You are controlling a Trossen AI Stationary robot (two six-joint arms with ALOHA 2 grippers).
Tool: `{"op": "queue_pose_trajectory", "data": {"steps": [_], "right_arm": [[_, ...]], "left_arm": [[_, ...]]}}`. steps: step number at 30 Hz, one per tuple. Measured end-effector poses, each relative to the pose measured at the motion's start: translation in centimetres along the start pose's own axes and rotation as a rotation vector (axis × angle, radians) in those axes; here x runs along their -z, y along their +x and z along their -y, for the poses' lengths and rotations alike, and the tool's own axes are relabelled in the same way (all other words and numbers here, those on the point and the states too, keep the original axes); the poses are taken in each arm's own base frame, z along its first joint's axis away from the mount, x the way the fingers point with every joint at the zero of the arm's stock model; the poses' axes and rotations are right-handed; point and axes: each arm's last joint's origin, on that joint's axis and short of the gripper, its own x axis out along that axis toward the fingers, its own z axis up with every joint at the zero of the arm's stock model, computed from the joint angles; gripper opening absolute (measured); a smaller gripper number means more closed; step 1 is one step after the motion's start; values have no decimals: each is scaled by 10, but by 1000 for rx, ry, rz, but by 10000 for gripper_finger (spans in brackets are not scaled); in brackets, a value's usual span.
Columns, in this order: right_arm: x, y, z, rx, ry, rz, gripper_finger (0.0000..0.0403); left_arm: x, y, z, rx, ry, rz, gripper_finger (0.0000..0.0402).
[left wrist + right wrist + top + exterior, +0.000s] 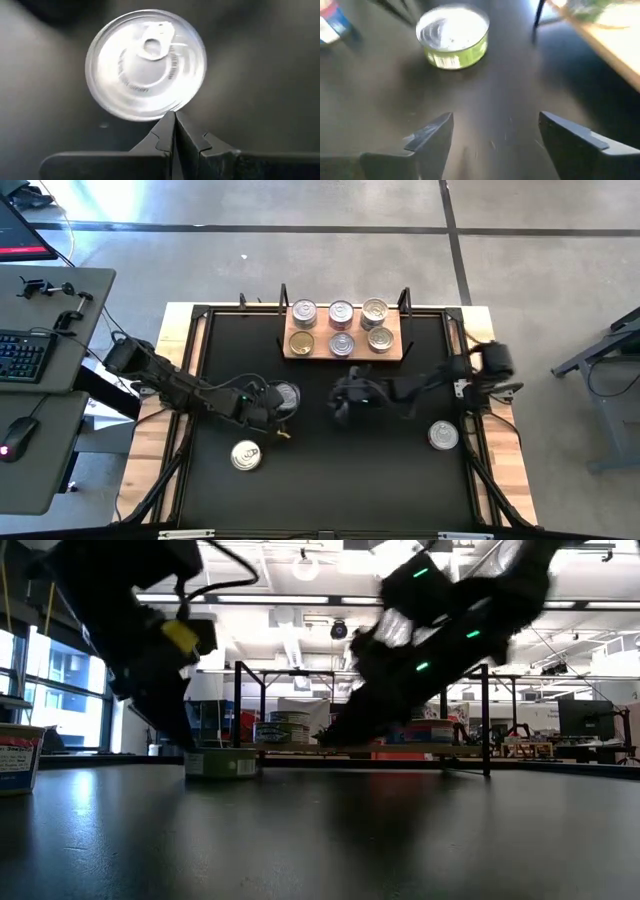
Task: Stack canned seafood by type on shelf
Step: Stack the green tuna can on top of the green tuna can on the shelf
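A green-sided tin with a silver pull-tab lid (pixel 284 396) stands on the black tabletop, left of centre. My left gripper (pixel 175 120) is shut, and its tips sit at the rim of this tin (pixel 145 65) on its near-left side. My right gripper (pixel 495 131) is open and low over the table to the right of the same tin (pixel 452 42), a short way off. The wooden shelf (pixel 395 352) at the far edge holds six tins in two rows. A gold-lidded tin (pixel 246 455) and a red-sided tin (pixel 443 436) stand loose on the table. My left gripper's shut fingertips (pixel 172 122) come down from above at the lid's edge (pixel 167 111) of the green-sided tin, which stands flat on the table. I cannot tell whether they touch it.
The shelf's thin black posts (pixel 404 300) rise at its ends. The gold-lidded tin is near the left arm (pixel 180 390), toward the near edge. The red-sided tin is near the right arm's base. A desk with a keyboard (pixel 25 355) stands left of the table.
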Motion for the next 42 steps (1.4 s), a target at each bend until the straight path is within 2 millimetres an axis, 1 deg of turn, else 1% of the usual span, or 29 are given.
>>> {"op": "queue_pose_trajectory", "data": {"steps": [2, 5, 8, 11, 14, 18, 20, 23, 25, 28, 30, 32, 35, 37, 39, 42], "right_arm": [[-5, 22, 0, -2, -21, -45, 257], [-14, 51, -1, 42, -53, -91, 219], [-23, 73, -3, 93, -62, -116, 176], [-33, 86, -3, 142, -63, -127, 135], [-41, 94, 1, 214, -60, -119, 100], [-50, 101, 8, 225, -63, -92, 67], [-53, 101, 8, 194, -76, -68, 55], [-53, 101, 3, 98, -98, -72, 41], [-51, 100, -3, 48, -111, -81, 34], [-47, 95, -16, 42, -141, -119, 23], [-43, 86, -29, 26, -156, -167, 17], [-36, 76, -47, -20, -188, -234, 11], [-28, 55, -72, -40, -271, -282, 6], [-18, 43, -86, -18, -327, -287, 5], [-8, 30, -92, 11, -349, -296, 5], [8, 20, -85, 59, -296, -269, 5]], "left_arm": [[4, 3, -4, -43, -33, 27, 7], [11, 6, -9, -70, -70, 18, 7], [16, 3, -10, -81, -96, -16, 7], [25, -3, -14, -144, -92, -45, 7], [30, -4, -14, -158, -72, -47, 4], [33, 8, -18, -112, -88, 3, 1], [34, 15, -21, -78, -103, 37, 1], [35, 23, -25, -34, -114, 93, 1], [33, 26, -25, -11, -116, 116, 1], [32, 27, -26, -8, -109, 117, 1], [32, 27, -26, -9, -94, 117, 0], [32, 26, -28, -22, -83, 102, 0], [38, 19, -40, -119, -94, 51, 0], [44, 13, -49, -193, -87, 20, 0], [46, 5, -52, -208, -83, 23, 0], [47, -7, -48, -165, -41, 64, 0]]}}
